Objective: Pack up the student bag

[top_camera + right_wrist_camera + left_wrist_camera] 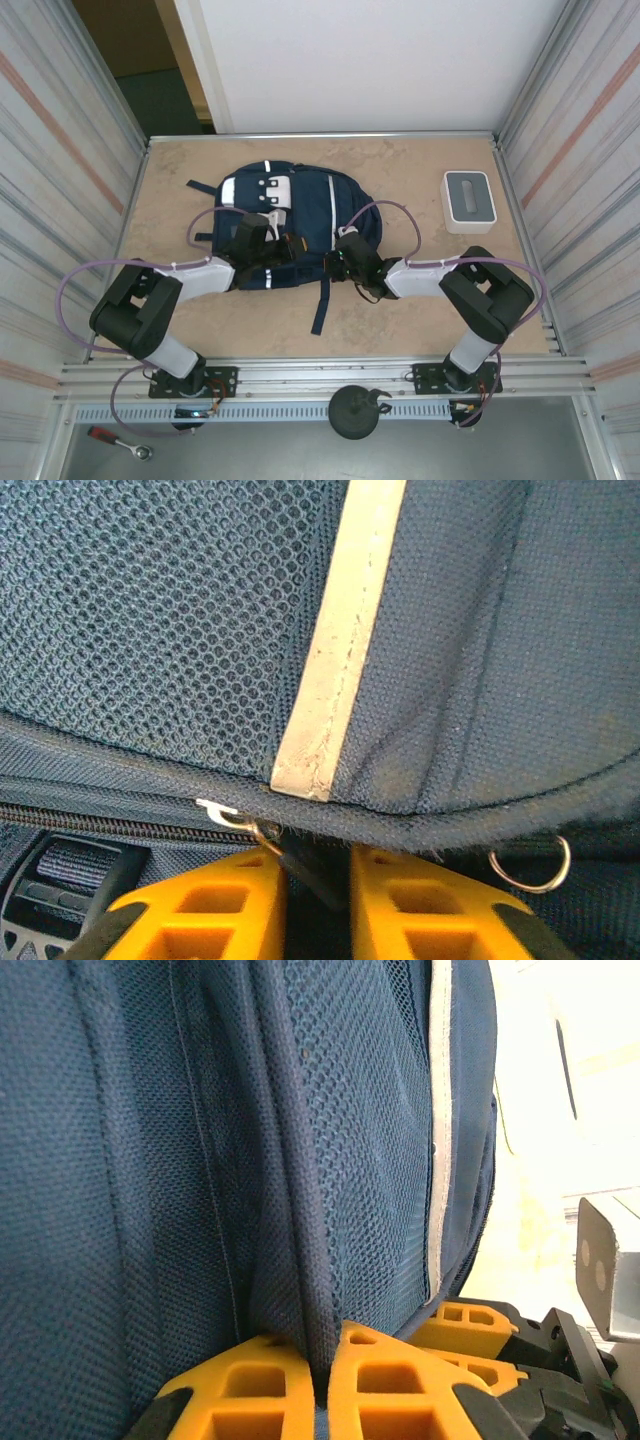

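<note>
Navy student bag (305,200) lies mid-bench (420,310), its length running away from the arms. Left gripper (322,1365) pinches fabric at the bag's near-left. Right gripper (318,880), near-right, straddles a zipper tab (303,863); clamping unclear.

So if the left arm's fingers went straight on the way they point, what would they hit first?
The student bag: the left fingers are pinching a fold of its navy mesh, so more bag lies directly ahead.

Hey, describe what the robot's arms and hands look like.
The left arm and right arm are black at the joints with pale grey links, each carrying a purple cable. The left hand and right hand have orange fingers moulded with hollow cells.
</note>
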Tool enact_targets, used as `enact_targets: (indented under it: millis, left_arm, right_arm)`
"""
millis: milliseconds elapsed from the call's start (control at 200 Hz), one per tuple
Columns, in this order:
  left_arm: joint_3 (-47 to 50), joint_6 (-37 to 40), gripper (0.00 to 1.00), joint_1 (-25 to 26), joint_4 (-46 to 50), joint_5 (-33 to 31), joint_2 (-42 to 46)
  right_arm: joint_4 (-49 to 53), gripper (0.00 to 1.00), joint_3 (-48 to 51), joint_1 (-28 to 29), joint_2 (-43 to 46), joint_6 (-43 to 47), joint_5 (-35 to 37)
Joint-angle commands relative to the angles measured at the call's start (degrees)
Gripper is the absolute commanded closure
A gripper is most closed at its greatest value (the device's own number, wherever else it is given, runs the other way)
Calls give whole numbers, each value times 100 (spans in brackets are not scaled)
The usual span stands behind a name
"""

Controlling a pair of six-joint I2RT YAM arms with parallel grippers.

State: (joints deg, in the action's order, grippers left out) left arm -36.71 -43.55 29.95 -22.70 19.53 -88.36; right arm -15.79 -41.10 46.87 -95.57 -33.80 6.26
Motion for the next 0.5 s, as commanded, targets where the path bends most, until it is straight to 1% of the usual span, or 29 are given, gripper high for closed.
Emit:
enact_targets:
  millis: [0,155,306,496]
  left_arm:
    - [14,162,100,-121,-121,-98,-8]
    - [32,214,100,-247,-99,-37,18]
    - [-6,514,100,-432,169,-8,99]
    - [-47,795,100,-680,439,25,143]
  right_arm:
    - [-303,85,-2,-3,-86,95,59]
    - [-359,100,210,-7,155,239,240]
    - [-129,100,453,-93,598,447,514]
    - [384,100,621,-560,1110,540,534]
